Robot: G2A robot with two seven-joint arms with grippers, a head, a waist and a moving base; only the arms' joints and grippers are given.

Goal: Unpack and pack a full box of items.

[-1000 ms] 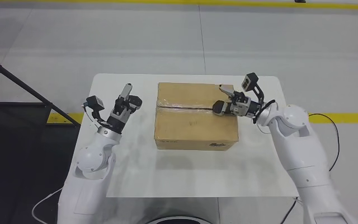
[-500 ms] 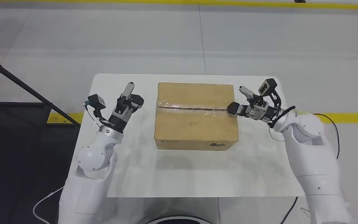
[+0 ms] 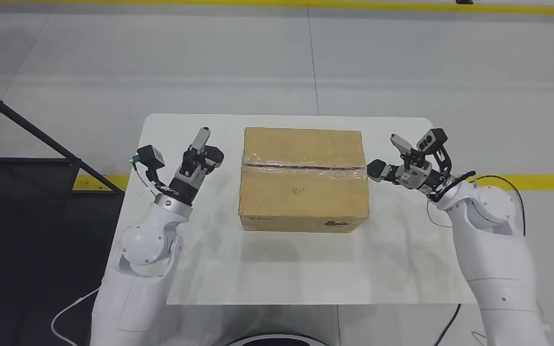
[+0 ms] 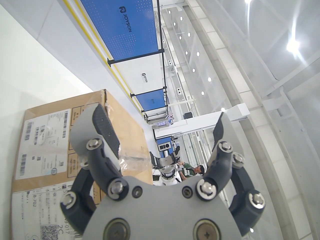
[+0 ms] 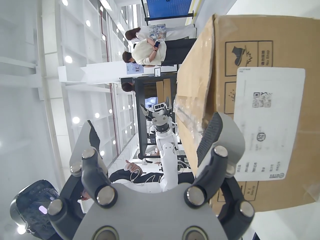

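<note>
A shut brown cardboard box [image 3: 302, 177] stands in the middle of the white table [image 3: 286, 268], its top seam sealed with clear tape [image 3: 303, 165]. My left gripper [image 3: 205, 148] is held just left of the box, open and empty, fingers pointing up and away. In the left wrist view the left gripper [image 4: 160, 121] has the labelled side of the box [image 4: 50, 156] off to the left. My right gripper [image 3: 386, 154] hovers just off the box's right end, open and empty. In the right wrist view the right gripper [image 5: 152, 128] faces the box [image 5: 250, 51] at the taped seam's end.
The table has bare room in front of the box and narrow strips on either side. A black stand [image 3: 39, 138] lies off the table's left edge. A yellow floor line [image 3: 511, 182] runs behind.
My right gripper has drawn back to the right, from over the box's taped top seam to just past the box's right end. The left arm has hardly moved.
</note>
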